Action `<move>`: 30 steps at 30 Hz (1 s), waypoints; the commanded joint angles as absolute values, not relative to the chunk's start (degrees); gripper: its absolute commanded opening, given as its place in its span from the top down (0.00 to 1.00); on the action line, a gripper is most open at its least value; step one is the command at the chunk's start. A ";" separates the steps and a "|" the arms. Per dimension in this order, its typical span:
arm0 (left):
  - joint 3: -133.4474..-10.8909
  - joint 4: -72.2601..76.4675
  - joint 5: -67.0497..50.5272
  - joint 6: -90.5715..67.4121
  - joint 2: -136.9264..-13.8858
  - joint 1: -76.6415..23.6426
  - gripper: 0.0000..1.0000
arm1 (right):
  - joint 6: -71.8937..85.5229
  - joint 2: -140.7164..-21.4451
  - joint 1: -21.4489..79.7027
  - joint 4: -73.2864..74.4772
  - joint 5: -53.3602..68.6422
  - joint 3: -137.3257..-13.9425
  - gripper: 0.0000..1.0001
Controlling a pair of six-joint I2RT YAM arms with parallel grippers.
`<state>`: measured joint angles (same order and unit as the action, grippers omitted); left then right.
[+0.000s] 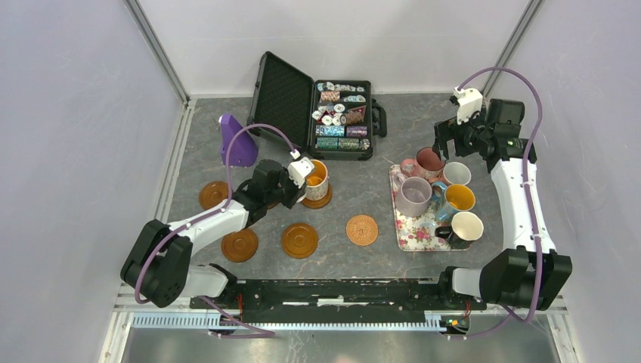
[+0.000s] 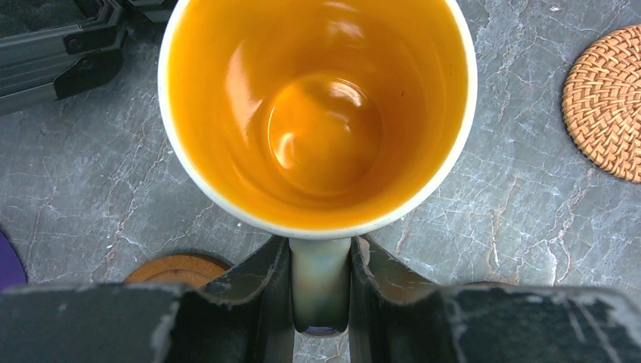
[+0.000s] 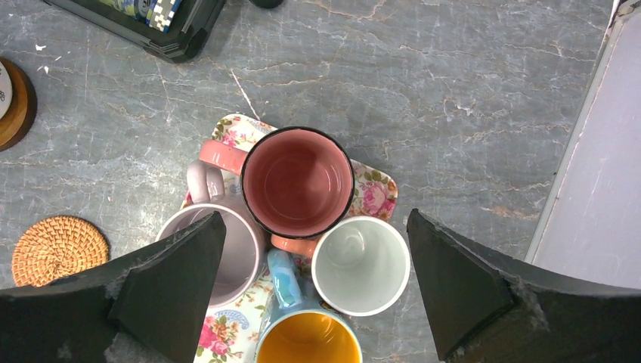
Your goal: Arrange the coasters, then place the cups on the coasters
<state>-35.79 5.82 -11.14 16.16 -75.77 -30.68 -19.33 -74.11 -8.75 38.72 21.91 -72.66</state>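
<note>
The left gripper (image 2: 320, 261) is narrowly closed on the handle of the floral mug (image 2: 317, 113), one finger on each side of it. The mug stands upright with its orange inside facing up. From the top view it stands over a brown coaster (image 1: 318, 201) left of the table's (image 1: 378, 155) middle, though whether its base rests on the disc cannot be told. Four more brown coasters lie flat and bare on the left: one far left (image 1: 214, 195), one partly hidden under the left gripper and two nearer the arm bases (image 1: 239, 245) (image 1: 299, 240), each apart from the others. The woven coaster (image 1: 362, 230) lies bare between these and the tray (image 1: 414, 236). The other five cups are crowded together on the tray at the right: the pink mug (image 3: 297, 181) at the far end, the lilac mug (image 3: 227, 257) and white mug (image 3: 361, 265) just beside it, the blue mug (image 3: 308, 336) with its yellow inside nearer, and the black mug (image 1: 462, 227) with a cream inside at the near end. The right gripper (image 3: 314, 218) hangs above the pink mug with its jaws spread wide, holding nothing. An open case (image 1: 332, 113) of poker chips sits at the far edge of the table.
</note>
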 commanded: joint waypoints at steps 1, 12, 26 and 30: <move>-38.30 9.46 -13.65 18.71 -74.24 -30.85 0.98 | -19.69 -74.48 -8.96 38.33 21.54 -75.50 0.02; -40.58 3.78 -14.61 18.87 -73.35 -31.29 0.98 | -19.34 -75.09 -8.96 38.06 21.94 -75.70 0.02; -43.52 -2.54 -12.18 18.82 -74.18 -31.38 0.46 | -19.42 -75.68 -8.96 38.32 22.32 -76.59 0.02; -45.27 -7.93 -14.71 19.78 -72.30 -31.42 0.31 | -20.72 -75.94 -8.96 39.30 23.67 -77.14 0.02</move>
<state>-41.67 -3.51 -12.23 17.04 -75.33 -31.22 -19.42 -75.64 -8.75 38.72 22.02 -74.11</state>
